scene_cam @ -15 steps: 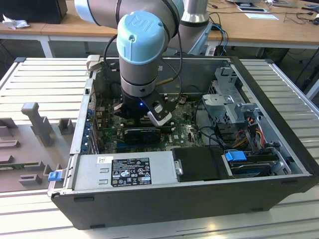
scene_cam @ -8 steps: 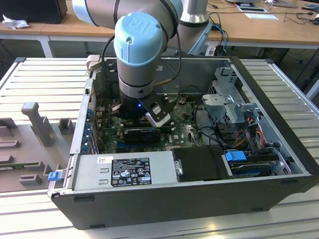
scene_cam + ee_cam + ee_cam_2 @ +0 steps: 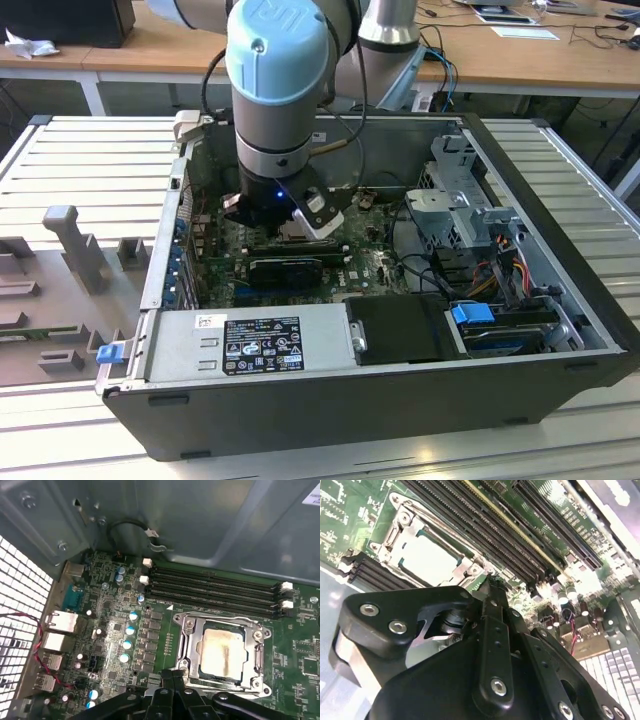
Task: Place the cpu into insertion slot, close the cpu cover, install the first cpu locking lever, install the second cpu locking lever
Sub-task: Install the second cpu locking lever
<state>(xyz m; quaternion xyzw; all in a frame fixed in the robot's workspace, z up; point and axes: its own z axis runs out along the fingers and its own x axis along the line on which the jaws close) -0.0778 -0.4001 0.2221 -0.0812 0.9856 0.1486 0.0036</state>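
Down inside the open computer case [image 3: 400, 400], the pincer [image 3: 285, 215] hangs over the green motherboard [image 3: 115, 615], its black linkage fingers [image 3: 172, 692] drawn together at the tips with nothing between them, so it reads as clenched and empty. Just ahead of those tips lies the insertion slot [image 3: 222, 652], and the cpu [image 3: 222, 650] sits flat in it, its pale metal top showing through the cut-out of the cpu cover [image 3: 189, 650], which lies down flat around the chip. In the second wrist view the same chip [image 3: 427, 560] lies just beyond the pincer's black body [image 3: 470, 680], framed by the silvery cover [image 3: 395, 537]. Whether the locking levers are latched cannot be told.

Beyond the socket from the pincer run the long black memory slots [image 3: 215, 592], side by side, with white clips at their ends. To one side of the pincer stand rows of blue-topped capacitors [image 3: 127, 630], and farther off the rear connector ports [image 3: 55, 625] with a red and black wire [image 3: 40, 645] looping past them. The grey case wall [image 3: 200, 520] rises close behind the memory slots, a short black cable [image 3: 130, 525] clipped to it. In the exterior view, the power supply box [image 3: 250, 345] and a blue-tabbed drive bay [image 3: 475, 315] crowd the near side of the case, which rests on a slatted metal tabletop [image 3: 80, 160].
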